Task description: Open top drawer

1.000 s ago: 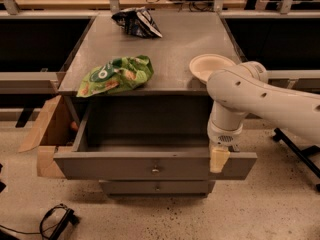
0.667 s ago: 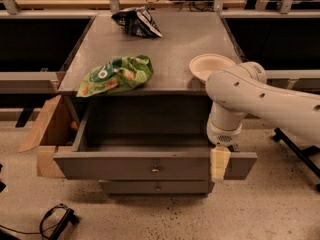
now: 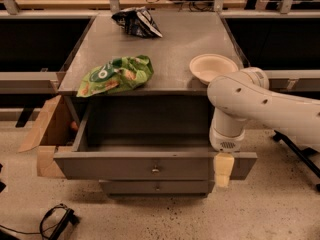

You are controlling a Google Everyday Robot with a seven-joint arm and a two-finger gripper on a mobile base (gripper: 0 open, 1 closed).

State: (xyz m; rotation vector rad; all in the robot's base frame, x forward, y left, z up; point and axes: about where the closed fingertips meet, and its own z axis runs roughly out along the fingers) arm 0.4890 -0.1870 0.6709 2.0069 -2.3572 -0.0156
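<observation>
You've got a grey countertop (image 3: 185,39) with green chip bag (image 3: 116,75), dark bag (image 3: 136,22), bowl (image 3: 213,67); cardboard box (image 3: 47,134) on speckled floor (image 3: 280,209). Top drawer (image 3: 125,168) stands pulled out; gripper (image 3: 223,171) hangs before its panel's right end, grip state can't tell

One high camera looks steeply down at the top drawer (image 3: 125,168), claw (image 3: 223,170) at its front panel.

Grey tabletop (image 3: 185,39): green bag (image 3: 116,75), dark bag (image 3: 136,22), bowl (image 3: 213,67). Gripper (image 3: 223,170) at top drawer (image 3: 125,168) front.
</observation>
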